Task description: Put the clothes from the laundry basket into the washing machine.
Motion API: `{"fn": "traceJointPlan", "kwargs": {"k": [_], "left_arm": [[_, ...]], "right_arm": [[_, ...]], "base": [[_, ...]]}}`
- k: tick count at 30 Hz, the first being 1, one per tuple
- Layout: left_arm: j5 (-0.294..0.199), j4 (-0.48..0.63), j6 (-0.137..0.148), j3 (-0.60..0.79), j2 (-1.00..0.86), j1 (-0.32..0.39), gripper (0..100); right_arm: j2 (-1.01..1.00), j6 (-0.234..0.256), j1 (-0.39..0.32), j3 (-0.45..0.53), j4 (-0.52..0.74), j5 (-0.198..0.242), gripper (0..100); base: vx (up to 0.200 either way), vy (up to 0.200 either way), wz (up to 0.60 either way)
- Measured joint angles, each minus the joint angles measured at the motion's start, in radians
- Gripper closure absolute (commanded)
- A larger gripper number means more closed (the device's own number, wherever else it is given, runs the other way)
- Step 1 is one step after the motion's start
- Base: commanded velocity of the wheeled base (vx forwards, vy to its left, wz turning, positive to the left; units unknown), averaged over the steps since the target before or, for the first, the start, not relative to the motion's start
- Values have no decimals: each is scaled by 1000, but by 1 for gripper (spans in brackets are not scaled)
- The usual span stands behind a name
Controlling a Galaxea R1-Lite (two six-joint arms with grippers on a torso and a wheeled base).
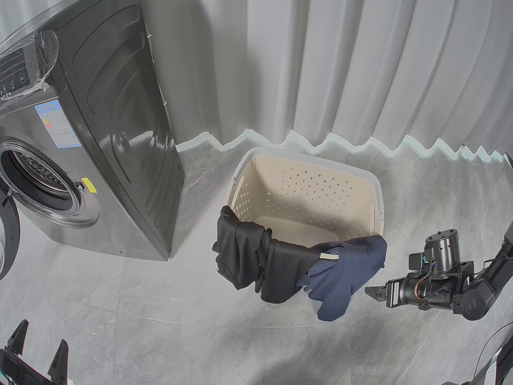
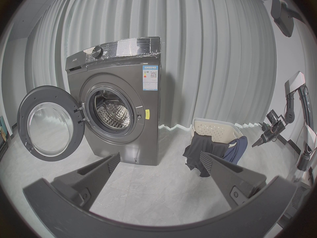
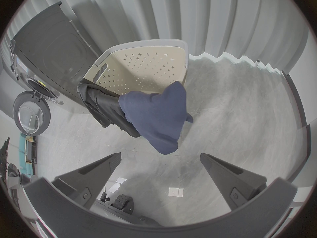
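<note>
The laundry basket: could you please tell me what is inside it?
In the basket, the floor and walls show bare; a black garment and a blue garment hang over its near rim, hiding the near inner wall.

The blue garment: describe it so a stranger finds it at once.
Right of the grey washing machine stands a cream laundry basket. Over its near rim, the blue garment hangs farthest from the machine; the other clothes are black.

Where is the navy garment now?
Head view: the navy garment hangs over the near rim of the laundry basket, at its right end, touching the black garment to its left, with the right gripper to its right.
</note>
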Motion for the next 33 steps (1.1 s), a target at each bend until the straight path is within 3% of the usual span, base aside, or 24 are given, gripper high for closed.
{"fn": "traceJointPlan", "kwargs": {"k": [33], "left_arm": [[0, 0, -1, 0, 0, 0, 0]], "right_arm": [[262, -1, 26, -235, -72, -1, 0]], "base": [[0, 0, 0]]}}
